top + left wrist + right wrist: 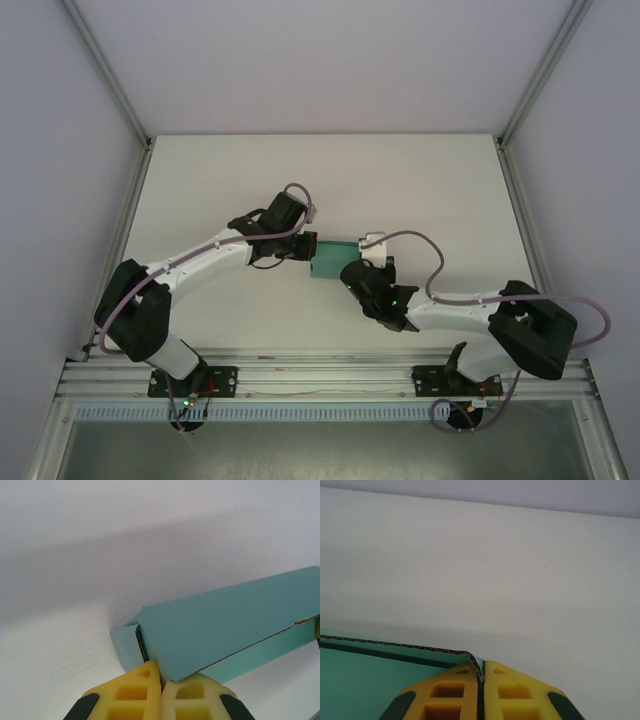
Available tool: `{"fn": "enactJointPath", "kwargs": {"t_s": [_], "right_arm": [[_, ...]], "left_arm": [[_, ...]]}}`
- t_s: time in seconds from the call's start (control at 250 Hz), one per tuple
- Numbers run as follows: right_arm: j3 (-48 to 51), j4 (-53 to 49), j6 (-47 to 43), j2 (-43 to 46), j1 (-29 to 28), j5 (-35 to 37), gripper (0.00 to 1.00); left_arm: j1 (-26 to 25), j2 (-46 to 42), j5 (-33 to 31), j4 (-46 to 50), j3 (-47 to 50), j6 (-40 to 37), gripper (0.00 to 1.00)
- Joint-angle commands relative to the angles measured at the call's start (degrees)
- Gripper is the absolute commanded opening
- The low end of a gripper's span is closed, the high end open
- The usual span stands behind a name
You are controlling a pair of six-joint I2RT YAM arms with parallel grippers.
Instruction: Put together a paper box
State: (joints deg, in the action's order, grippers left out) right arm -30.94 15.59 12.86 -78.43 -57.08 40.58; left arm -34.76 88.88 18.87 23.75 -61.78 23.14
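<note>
The paper box (328,260) is a teal-green card box held above the middle of the table between both arms. My left gripper (308,246) meets its left end. In the left wrist view the yellow fingers (135,692) of the left gripper (161,672) are shut on the box's near corner. The paper box (225,625) stretches away to the right, with a side flap (124,645) hanging at its left end. My right gripper (362,268) sits over the box's right part. In the right wrist view the right gripper (481,669) is shut on the corrugated edge of the box wall (370,680).
The white table (320,180) lies under the arms, walled by pale panels and aluminium posts (105,70) at left and right. The arms' mounting rail (320,378) runs along the near edge.
</note>
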Motion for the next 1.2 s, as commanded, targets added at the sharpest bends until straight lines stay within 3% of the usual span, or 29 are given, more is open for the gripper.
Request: {"fn": "enactJointPath", "kwargs": {"t_s": [0.0, 0.216, 0.364, 0.436, 0.572, 0.72, 0.923, 1.195], "right_arm": [[3.0, -8.5, 0.2, 2.1, -0.6, -3.9, 0.13], [2.6, -9.1, 2.2, 11.8, 1.4, -5.5, 0.4], [1.8, -10.9, 3.9, 18.2, 3.6, -11.5, 0.67], [1.0, -11.7, 4.6, 20.4, 4.2, -12.1, 0.73], [-2.2, -13.8, 6.8, 21.7, 7.3, -13.7, 0.76], [-6.7, -17.0, 8.5, 17.0, 11.6, -18.0, 0.76], [-8.2, -20.9, 13.2, 10.0, 16.2, -23.4, 0.66], [-0.3, -18.9, 19.3, 7.9, 16.4, -28.4, 0.55]], "left_arm": [[-0.9, 4.3, -1.2, 6.7, 3.9, 1.2, 0.0], [-0.8, 3.7, -1.5, 6.1, 4.3, 1.1, 0.0], [-1.3, 3.5, -0.9, 5.6, 4.5, 1.1, 0.0], [-1.6, 3.3, -1.1, 5.5, 4.3, 1.0, 0.0], [-1.9, 2.9, -0.9, 5.5, 4.1, 0.9, 0.0], [-2.0, 2.5, -0.9, 4.9, 4.4, 1.0, 0.0], [-2.1, 1.8, -1.3, 4.6, 4.6, 1.0, 0.0], [-2.1, -0.6, -0.8, 4.5, 4.3, -0.2, 0.0]]}}
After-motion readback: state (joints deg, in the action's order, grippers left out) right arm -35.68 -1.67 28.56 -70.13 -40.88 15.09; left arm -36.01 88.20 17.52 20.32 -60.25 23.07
